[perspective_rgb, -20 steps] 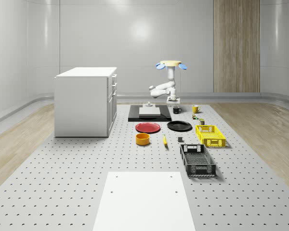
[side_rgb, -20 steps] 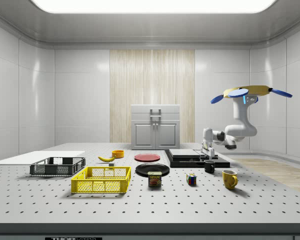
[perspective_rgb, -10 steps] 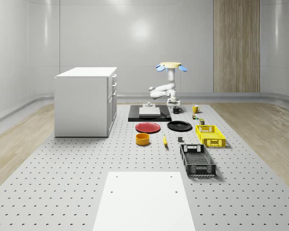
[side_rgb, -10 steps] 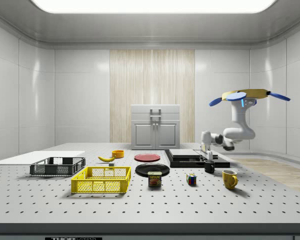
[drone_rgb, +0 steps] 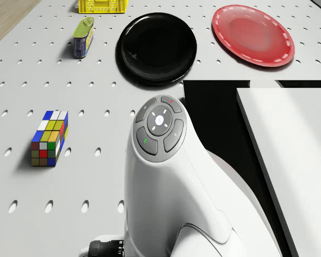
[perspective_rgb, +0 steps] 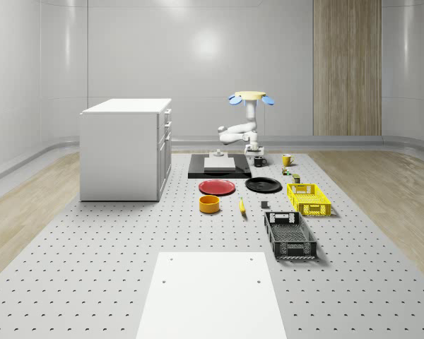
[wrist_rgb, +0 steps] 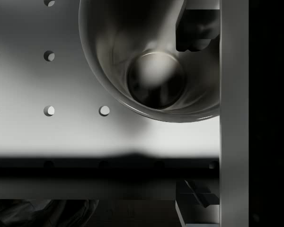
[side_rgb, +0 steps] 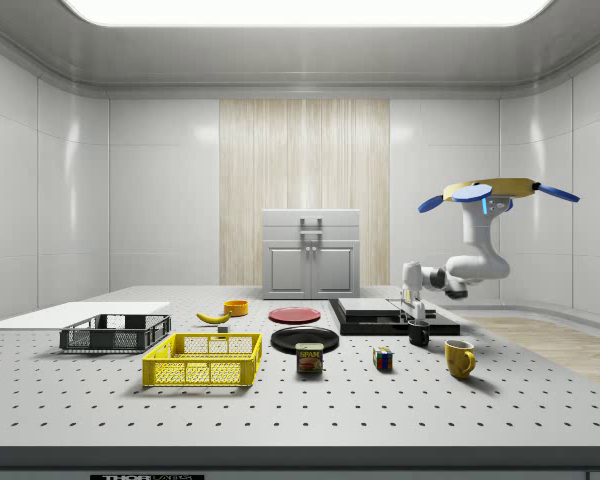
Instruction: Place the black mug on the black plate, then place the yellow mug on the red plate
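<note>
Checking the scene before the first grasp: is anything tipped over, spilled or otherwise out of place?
Nothing stands out. The black mug and yellow mug stand upright on the table, the black plate and red plate lie flat and bare. The drone hovers at the table's far end, its hand right over the black mug.

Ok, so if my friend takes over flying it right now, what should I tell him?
Pincer: open, lowered onto the black mug, with one finger inside the cup and the other outside its wall. Not gripped yet.
Drone: hovers beside the black slab, arm reaching down.
Black mug: on the table next to the slab.
Yellow mug: on the table, untouched.
Black plate and red plate: both bare.
Done: nothing placed.
Left: close on the black mug and carry it to the black plate, then move the yellow mug to the red plate.
</note>
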{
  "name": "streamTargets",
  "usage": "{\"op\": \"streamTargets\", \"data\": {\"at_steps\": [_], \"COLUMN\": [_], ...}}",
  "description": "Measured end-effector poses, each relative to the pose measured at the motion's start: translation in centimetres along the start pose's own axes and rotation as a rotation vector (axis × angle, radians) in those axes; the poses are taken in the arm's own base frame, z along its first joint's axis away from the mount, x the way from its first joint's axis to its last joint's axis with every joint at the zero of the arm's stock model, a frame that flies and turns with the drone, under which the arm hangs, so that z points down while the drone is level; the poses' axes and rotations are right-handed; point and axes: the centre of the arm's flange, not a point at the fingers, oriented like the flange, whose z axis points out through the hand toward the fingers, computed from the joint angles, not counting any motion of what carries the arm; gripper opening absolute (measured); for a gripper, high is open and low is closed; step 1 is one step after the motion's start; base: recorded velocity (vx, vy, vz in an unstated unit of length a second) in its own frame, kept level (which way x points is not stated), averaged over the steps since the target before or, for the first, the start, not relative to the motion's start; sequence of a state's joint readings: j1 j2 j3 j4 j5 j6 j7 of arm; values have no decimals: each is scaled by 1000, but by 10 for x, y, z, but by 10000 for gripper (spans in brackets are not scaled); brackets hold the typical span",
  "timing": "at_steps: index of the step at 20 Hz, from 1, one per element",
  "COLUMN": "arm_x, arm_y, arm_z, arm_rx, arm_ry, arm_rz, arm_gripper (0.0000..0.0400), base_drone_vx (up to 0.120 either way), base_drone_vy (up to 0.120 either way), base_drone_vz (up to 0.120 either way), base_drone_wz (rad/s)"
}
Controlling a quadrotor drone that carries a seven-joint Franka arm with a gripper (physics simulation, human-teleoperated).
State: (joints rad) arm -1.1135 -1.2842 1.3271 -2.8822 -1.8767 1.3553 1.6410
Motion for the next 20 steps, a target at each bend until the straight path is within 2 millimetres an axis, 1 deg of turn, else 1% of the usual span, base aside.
{"op": "streamTargets", "data": {"at_steps": [2,3,8,9,10,11,12,13,14,16,20], "arm_x": [0,0,0,0,0,0,0,0,0,0,0], "arm_y": [0,0,0,0,0,0,0,0,0,0,0], "arm_z": [0,0,0,0,0,0,0,0,0,0,0], "arm_rx": [0,0,0,0,0,0,0,0,0,0,0], "arm_ry": [0,0,0,0,0,0,0,0,0,0,0], "arm_rz": [0,0,0,0,0,0,0,0,0,0,0], "arm_gripper": [400,400,400,376,315,268,231,202,179,148,118], "base_drone_vx": [0,-80,0,0,0,0,0,0,0,0,0], "base_drone_vy": [0,0,0,0,0,0,0,0,0,0,0], "base_drone_vz": [0,0,0,0,0,0,0,0,0,0,0], "base_drone_wz": [0,0,0,0,0,0,0,0,0,0,0]}}
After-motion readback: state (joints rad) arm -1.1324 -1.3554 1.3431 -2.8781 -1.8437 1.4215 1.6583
